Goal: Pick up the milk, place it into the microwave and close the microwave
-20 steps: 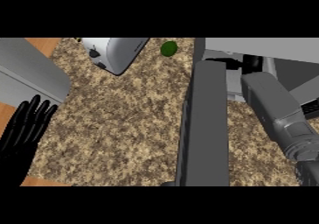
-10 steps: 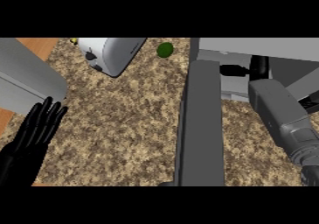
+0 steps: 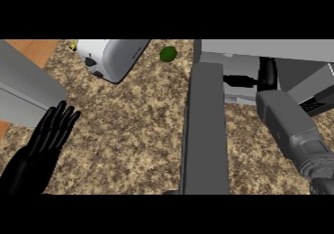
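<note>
The microwave [image 3: 277, 47] stands at the upper right, its dark grey door [image 3: 206, 132] swung open toward me and seen edge-on. My right forearm reaches into the cavity, where my right hand [image 3: 266, 75] shows black with fingers straight and the thumb [image 3: 240, 81] out to the left. No milk shows in this view; the arm and the microwave's roof hide most of the cavity. My left hand [image 3: 51, 132] rests open at the lower left, fingers up, above the speckled counter [image 3: 129, 137].
A white and grey toaster [image 3: 112, 57] lies at the counter's back, with a small green fruit [image 3: 168, 54] beside it. A grey slab [image 3: 20, 89] covers the left edge, with wood [image 3: 37, 47] behind it.
My left hand has drifted right and a little up. My right forearm and hand sit slightly lower in the view than a second ago, still inside the microwave.
</note>
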Controlling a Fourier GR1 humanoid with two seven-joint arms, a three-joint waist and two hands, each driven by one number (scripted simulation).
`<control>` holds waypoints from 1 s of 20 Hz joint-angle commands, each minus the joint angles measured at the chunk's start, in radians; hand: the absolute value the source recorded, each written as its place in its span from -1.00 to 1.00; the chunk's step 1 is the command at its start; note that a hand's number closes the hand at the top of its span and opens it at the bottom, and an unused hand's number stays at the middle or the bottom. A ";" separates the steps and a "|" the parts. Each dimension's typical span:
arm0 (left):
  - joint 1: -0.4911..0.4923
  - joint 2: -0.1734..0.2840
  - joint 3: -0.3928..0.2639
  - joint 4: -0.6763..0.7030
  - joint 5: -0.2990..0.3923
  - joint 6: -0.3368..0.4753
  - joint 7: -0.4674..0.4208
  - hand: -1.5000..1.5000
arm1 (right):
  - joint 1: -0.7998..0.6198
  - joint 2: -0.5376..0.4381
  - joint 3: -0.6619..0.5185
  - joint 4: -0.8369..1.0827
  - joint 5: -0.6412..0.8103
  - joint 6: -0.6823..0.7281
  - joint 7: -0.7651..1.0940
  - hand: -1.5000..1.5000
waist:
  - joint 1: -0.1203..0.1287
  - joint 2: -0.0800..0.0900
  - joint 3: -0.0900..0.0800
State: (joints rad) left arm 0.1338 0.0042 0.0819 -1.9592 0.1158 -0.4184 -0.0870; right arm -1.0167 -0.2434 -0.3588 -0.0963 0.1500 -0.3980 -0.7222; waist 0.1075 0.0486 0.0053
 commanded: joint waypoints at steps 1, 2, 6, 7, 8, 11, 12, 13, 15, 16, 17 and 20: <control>0.046 -0.004 -0.034 -0.001 -0.030 0.000 -0.049 -1.00 | 0.034 -0.003 -0.020 -0.002 -0.021 0.061 -0.023 -1.00 | -0.011 -0.009 -0.001; 0.078 -0.004 -0.048 -0.018 -0.019 -0.013 -0.030 -1.00 | 0.075 -0.028 -0.015 -0.005 -0.016 0.104 -0.061 -1.00 | -0.019 -0.013 -0.001; 0.062 0.000 -0.072 0.019 -0.021 -0.025 -0.039 -1.00 | 0.059 0.053 -0.036 -0.014 -0.042 0.110 -0.066 -1.00 | -0.035 -0.020 -0.002; 0.014 -0.004 -0.085 0.060 -0.044 -0.009 -0.039 -1.00 | 0.115 0.066 -0.027 -0.014 -0.034 0.142 -0.129 -1.00 | -0.047 -0.018 -0.002; 0.042 -0.004 -0.139 -0.002 -0.019 0.029 0.020 -1.00 | 0.084 0.061 -0.033 -0.015 -0.041 0.166 -0.097 -1.00 | -0.041 -0.021 -0.001; -0.006 0.006 -0.100 0.102 -0.022 -0.022 -0.017 -1.00 | 0.120 0.074 -0.035 -0.022 -0.048 0.214 -0.132 -1.00 | -0.057 -0.025 -0.003; -0.046 0.008 -0.107 0.134 -0.032 -0.022 -0.008 -1.00 | 0.124 0.104 -0.036 -0.026 -0.050 0.197 -0.141 -1.00 | -0.064 -0.027 -0.003; -0.066 0.034 -0.091 0.102 -0.016 -0.032 0.028 -1.00 | 0.178 0.087 -0.039 -0.033 -0.054 0.225 -0.198 -1.00 | -0.066 -0.028 -0.002; -0.082 0.048 -0.103 0.176 -0.037 -0.068 -0.032 -1.00 | 0.187 0.082 -0.042 -0.034 -0.062 0.270 -0.189 -1.00 | -0.075 -0.030 -0.003; -0.081 0.076 -0.090 0.203 -0.038 -0.093 -0.042 -1.00 | 0.210 0.169 -0.032 -0.045 -0.058 0.210 -0.226 -1.00 | -0.088 -0.038 -0.004; -0.108 0.052 -0.140 0.210 -0.063 -0.088 -0.022 -1.00 | 0.177 0.108 -0.035 -0.060 -0.067 0.279 -0.176 -1.00 | -0.096 -0.041 -0.004; -0.091 0.086 -0.150 0.209 -0.065 -0.133 -0.026 1.00 | 0.296 0.150 -0.016 -0.089 -0.061 0.271 -0.278 -1.00 | -0.104 -0.046 -0.005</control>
State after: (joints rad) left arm 0.0681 0.0631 -0.0459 -1.7852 0.0630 -0.5092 -0.1161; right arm -0.7971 -0.1251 -0.3866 -0.1576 0.0908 -0.1502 -0.9280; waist 0.0190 0.0095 0.0011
